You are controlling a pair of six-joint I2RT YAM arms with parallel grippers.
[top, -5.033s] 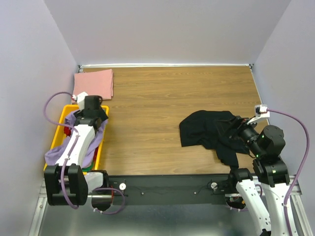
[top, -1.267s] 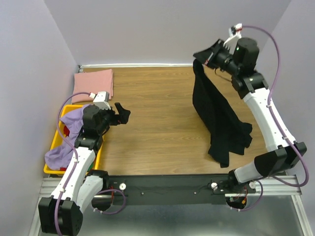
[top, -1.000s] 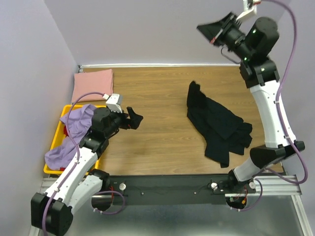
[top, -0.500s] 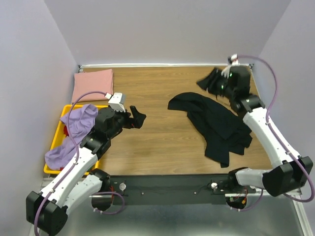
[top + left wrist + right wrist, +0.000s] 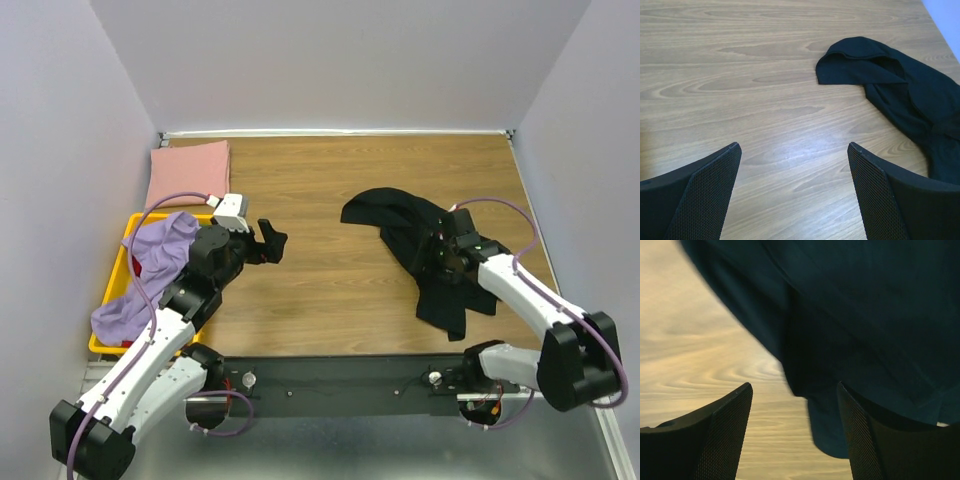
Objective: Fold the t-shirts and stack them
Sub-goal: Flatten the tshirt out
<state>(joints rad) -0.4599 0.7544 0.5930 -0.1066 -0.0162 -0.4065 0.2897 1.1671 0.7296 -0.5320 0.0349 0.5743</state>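
Observation:
The black t-shirt (image 5: 412, 228) lies crumpled on the wooden table at right of centre, and its near fold also shows in the left wrist view (image 5: 900, 90). My right gripper (image 5: 440, 262) hovers low over its front part, open; the cloth's edge (image 5: 865, 315) lies under the fingers and nothing is gripped between them (image 5: 794, 386). My left gripper (image 5: 268, 243) is open over bare wood, left of the shirt (image 5: 794, 147). The pink t-shirt (image 5: 190, 170) lies folded in the back left corner. The lavender t-shirt (image 5: 150, 262) hangs over the crate.
A yellow plastic crate (image 5: 200, 305) stands at the left edge beside my left arm. Walls close the table on the left, back and right. Bare wood (image 5: 320, 180) stretches between the pink shirt and the black one.
My right arm swung down from high at the back, let go of the black shirt and opened. The shirt dropped into a heap. My left gripper moved out from the crate toward the middle.

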